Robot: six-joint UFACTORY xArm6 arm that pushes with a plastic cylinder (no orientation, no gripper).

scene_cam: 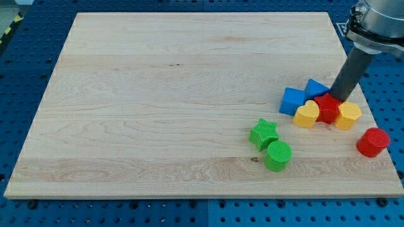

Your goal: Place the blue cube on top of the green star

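The blue cube [293, 101] sits at the view's right, at the left end of a tight cluster. The green star [264, 133] lies below and left of it, apart from it. My tip [336, 98] comes down from the upper right and ends at the cluster's top, touching the red star [327, 108] and just right of a second blue block [315, 89]. The tip is to the right of the blue cube, with the second blue block between them.
A yellow heart [307, 115] and a yellow hexagon [348, 115] flank the red star. A green cylinder [278, 156] touches the green star's lower right. A red cylinder [372, 142] stands near the board's right edge [379, 126].
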